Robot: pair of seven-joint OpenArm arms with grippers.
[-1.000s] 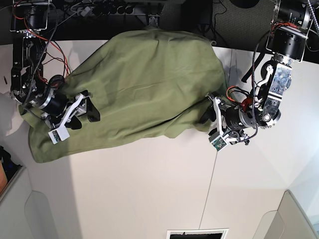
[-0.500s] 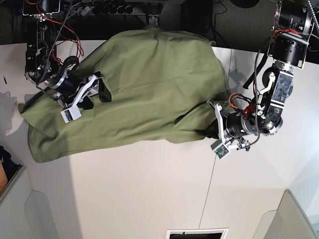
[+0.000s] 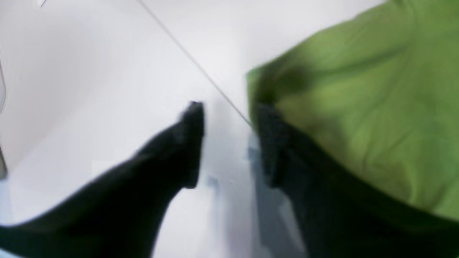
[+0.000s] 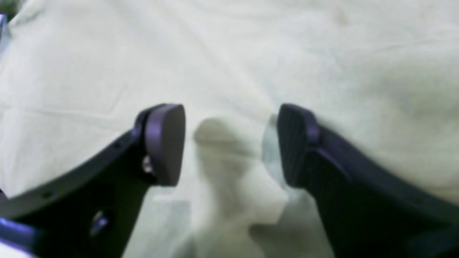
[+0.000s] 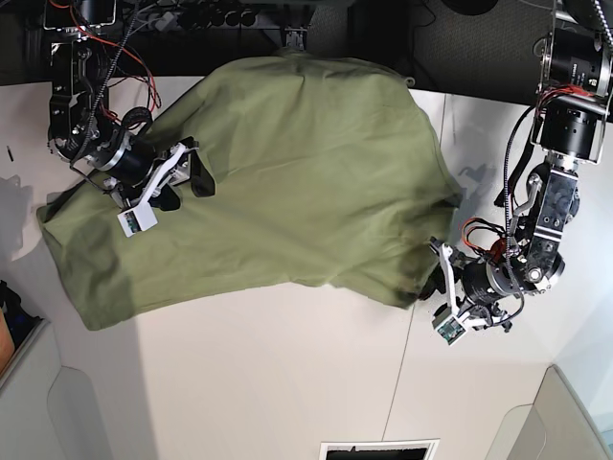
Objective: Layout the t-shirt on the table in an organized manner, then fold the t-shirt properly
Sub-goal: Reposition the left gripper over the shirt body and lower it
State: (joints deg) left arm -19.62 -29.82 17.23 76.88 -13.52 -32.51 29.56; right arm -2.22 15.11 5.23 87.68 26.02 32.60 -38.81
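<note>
**Risk: shirt bunches instead of flattening, near-right corner is the weak spot**

table [image 5: 287, 383]: white panels, thin dark seams, plenty of bare surface from 4 to 8 o'clock in the base view. No shortage of room.

t-shirt [image 5: 278, 163]: olive green, spread over the far half of the table, roughly 9 to 3 o'clock, top edge running off toward the dark gear at 12. Not flat: wrinkled, lower hem wavy, sleeves and neckline not readable. My call: layout stage, no fold started.

right gripper [image 5: 182, 182]: at about 10 o'clock in the base view, sitting over the cloth. Right wrist view shows both pads [image 4: 165, 143] spread wide with only pale, washed-out fabric between them; nothing pinched.

left gripper [image 5: 436, 283]: at about 4 o'clock, at the shirt's near-right corner. Left wrist view is blurred, but the fingers [image 3: 190, 143] stand apart, one over bare table, the other right against the green edge. Can't tell whether that finger is over or under the hem; no cloth clamped that I can see.

Failure modes, as I judge them:
- Left closes on air or on one layer only, so the corner slips and folds under.
- Right pinches mid-panel cloth, so a pull makes a ridge.
- Far edge drags on gear at 12 o'clock.
</note>
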